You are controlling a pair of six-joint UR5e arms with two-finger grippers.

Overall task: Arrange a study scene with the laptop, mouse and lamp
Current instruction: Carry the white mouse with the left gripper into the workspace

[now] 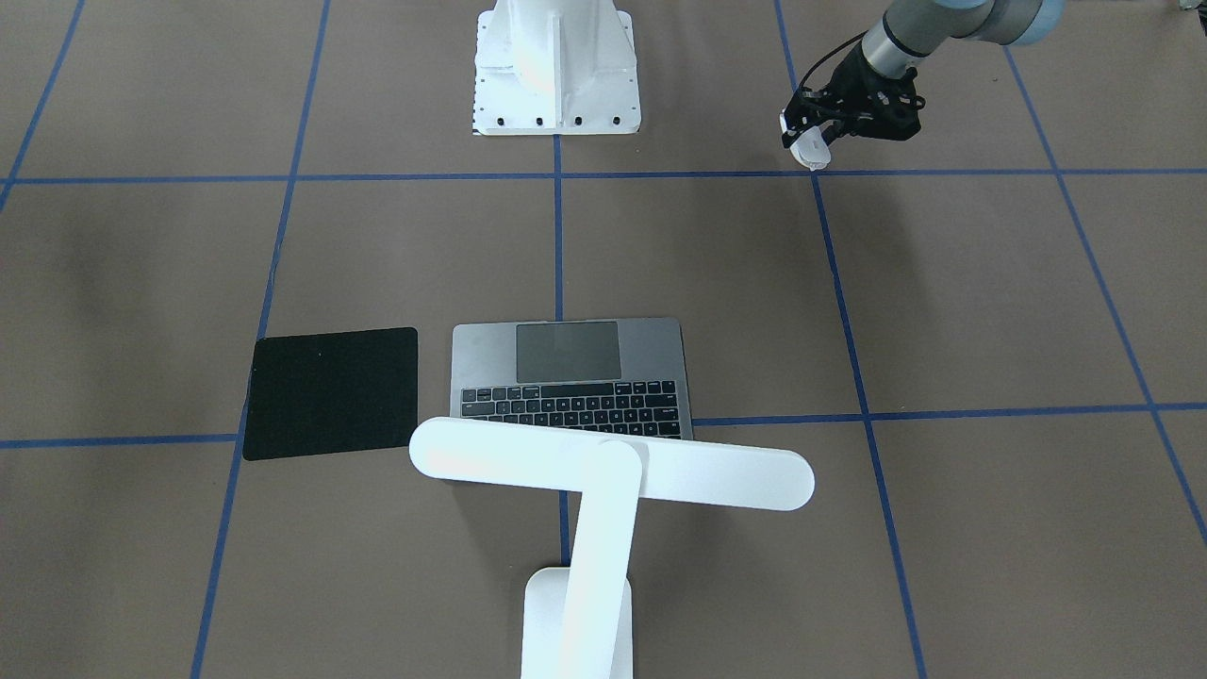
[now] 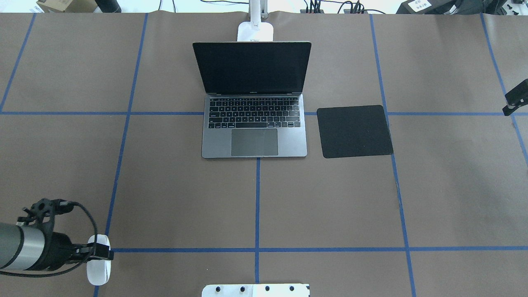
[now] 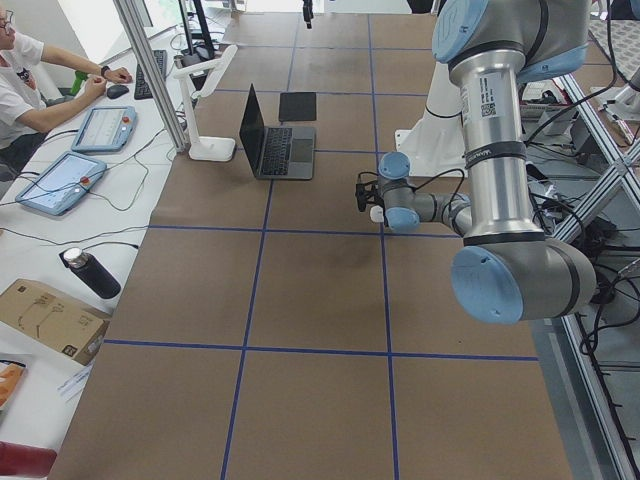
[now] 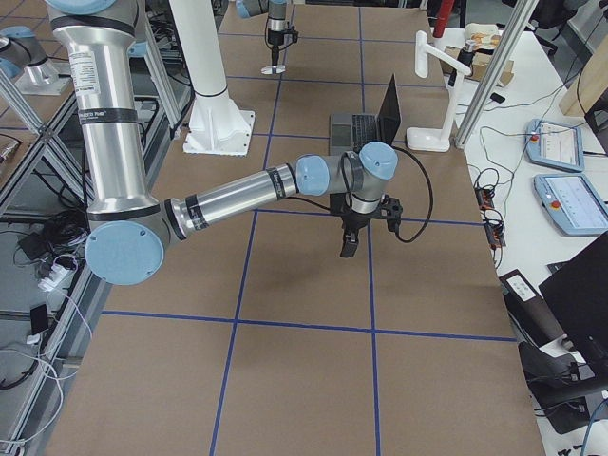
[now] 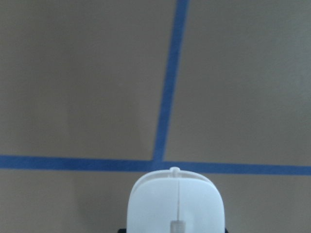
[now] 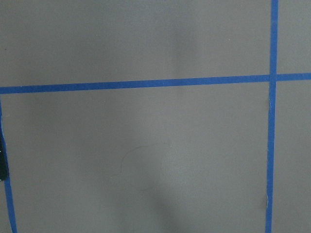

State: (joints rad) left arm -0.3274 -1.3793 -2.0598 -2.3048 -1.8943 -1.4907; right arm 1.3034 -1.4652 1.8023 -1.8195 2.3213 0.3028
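Note:
The small white mouse (image 2: pixel 98 268) is held at the near left of the table, and my left gripper (image 2: pixel 100 252) is shut on it. In the left wrist view the mouse (image 5: pixel 176 204) fills the bottom edge over a blue tape crossing. The grey laptop (image 2: pixel 253 132) stands open at the far centre, screen dark. Behind it is the white lamp, with its base (image 2: pixel 255 31) on the table and its bar head (image 1: pixel 613 464) above the screen. My right gripper (image 2: pixel 515 98) shows only partly at the right edge; it is open.
A black square mat (image 2: pixel 354 131) lies just right of the laptop. The white robot pedestal (image 2: pixel 255 290) sits at the near centre edge. Blue tape lines grid the brown table. A person (image 3: pixel 20 90) sits at a side desk with tablets (image 3: pixel 60 180).

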